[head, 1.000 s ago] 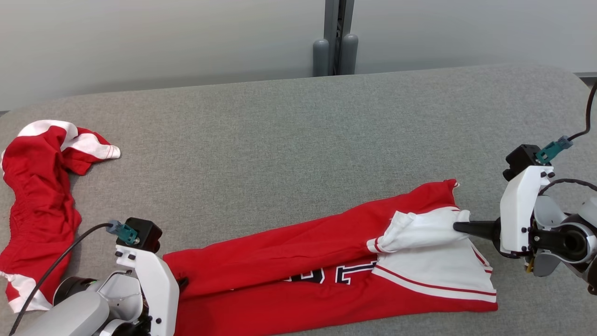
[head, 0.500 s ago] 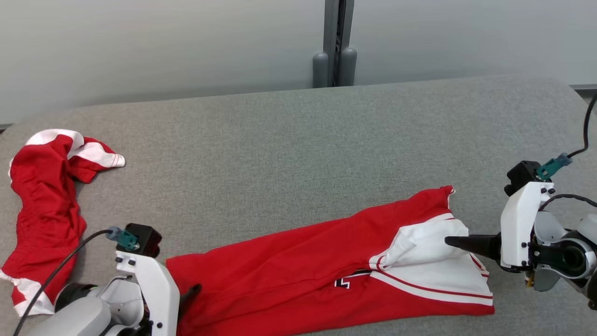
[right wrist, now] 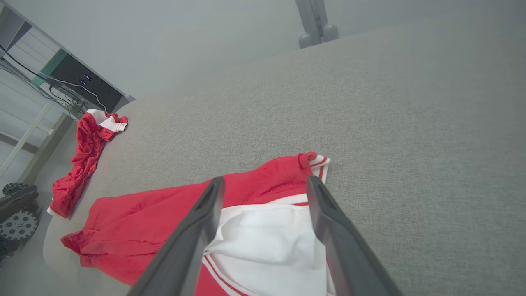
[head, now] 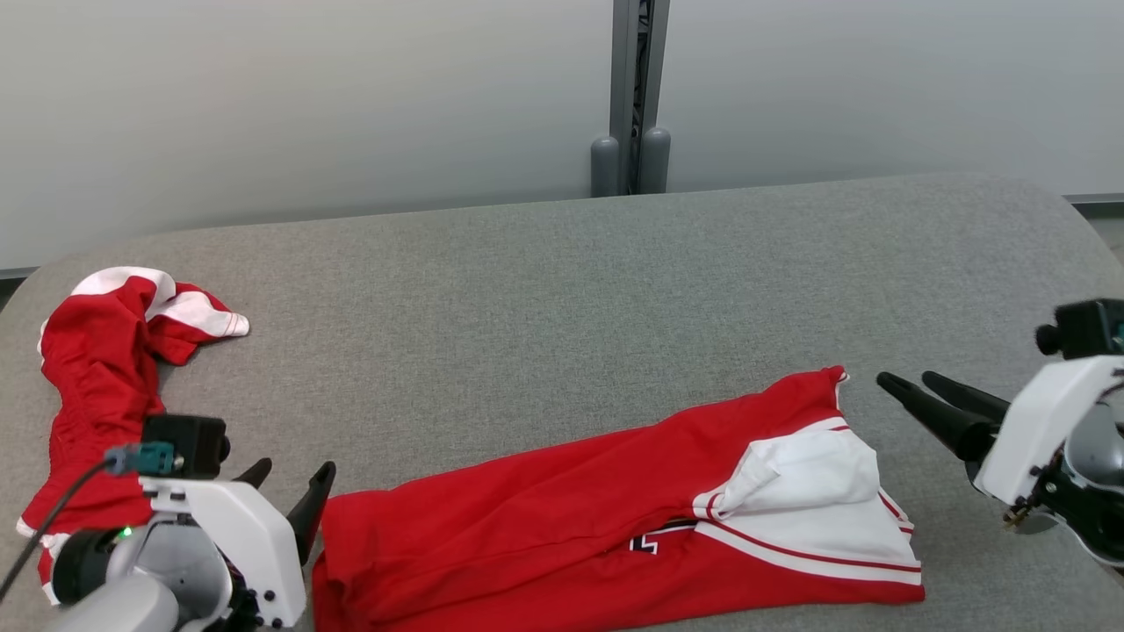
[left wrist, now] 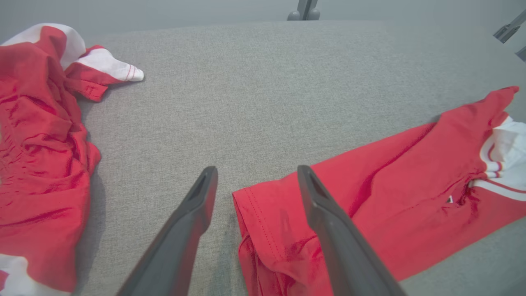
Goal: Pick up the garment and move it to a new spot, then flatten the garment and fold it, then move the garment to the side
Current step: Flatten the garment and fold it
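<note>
Red garment (head: 544,509): stretched in a long, loosely folded band on the table, running from 7 o'clock to 4 o'clock in the head view. A white sleeve (head: 808,474) with red stripes is turned over at its 4 o'clock end, and dark lettering peeks out under it.
Left gripper (head: 295,467): at 7 o'clock, fingers spread wide and holding nothing. In the left wrist view (left wrist: 257,170) a hemmed red corner lies between the two fingers (left wrist: 193,222); whether they touch it cannot be told.
Right gripper (head: 904,379): at 4 o'clock, fingers apart and empty, tips pointing toward 10 o'clock, just off the red end corner and clear of the cloth.
Second garment (head: 97,386): red and white, crumpled at 9 o'clock, well apart.
Table (head: 527,290): grey woven cover, rounded corners.
Post (head: 632,96): grey, behind the table at 12 o'clock.
</note>
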Robot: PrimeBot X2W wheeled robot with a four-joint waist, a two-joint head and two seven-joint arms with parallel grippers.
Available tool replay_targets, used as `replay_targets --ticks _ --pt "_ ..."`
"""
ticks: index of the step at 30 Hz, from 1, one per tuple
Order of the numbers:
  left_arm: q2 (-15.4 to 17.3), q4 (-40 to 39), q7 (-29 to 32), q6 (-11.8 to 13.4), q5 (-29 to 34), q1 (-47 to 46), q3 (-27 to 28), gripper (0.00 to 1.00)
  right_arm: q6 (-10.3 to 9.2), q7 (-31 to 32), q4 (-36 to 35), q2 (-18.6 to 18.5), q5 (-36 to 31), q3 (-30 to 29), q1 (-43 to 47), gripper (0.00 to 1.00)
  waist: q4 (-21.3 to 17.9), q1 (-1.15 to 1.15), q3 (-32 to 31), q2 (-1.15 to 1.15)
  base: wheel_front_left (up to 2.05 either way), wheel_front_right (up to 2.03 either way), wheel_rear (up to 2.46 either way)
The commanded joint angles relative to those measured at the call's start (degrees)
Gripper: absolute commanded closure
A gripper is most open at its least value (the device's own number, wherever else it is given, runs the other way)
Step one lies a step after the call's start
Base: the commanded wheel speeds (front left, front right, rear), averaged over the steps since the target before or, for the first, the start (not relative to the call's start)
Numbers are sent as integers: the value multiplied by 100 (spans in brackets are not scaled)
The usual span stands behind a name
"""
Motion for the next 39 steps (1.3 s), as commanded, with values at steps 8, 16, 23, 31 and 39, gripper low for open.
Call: replay_targets --ticks 8,16,23,31,39 --pt "-444 21 -1251 398 -106 739 458 0 2 -1680 -22 -5 -261 -408 821 0 11 0 -100 0 0 0 0" --pt "-893 274 -2563 671 226 1108 934 0 2 -2120 338 611 -1226 -2322 1658 0 17 0 -131 0 0 0 0" --pt "-1325 522 -2743 335 811 1293 1358 0 2 -2116 -309 1808 -3526 -4619 2978 0 -15 0 -124 0 0 0 0" --pt "-2051 612 -2739 -309 1947 1573 2197 0 3 -2115 2 2619 -5102 -5008 3247 0 38 0 -47 0 0 0 0" --pt "-2285 833 -2739 -642 2341 1572 2431 0 2 -1938 951 2708 -5055 -4781 2686 0 155 0 42 0 0 0 0"
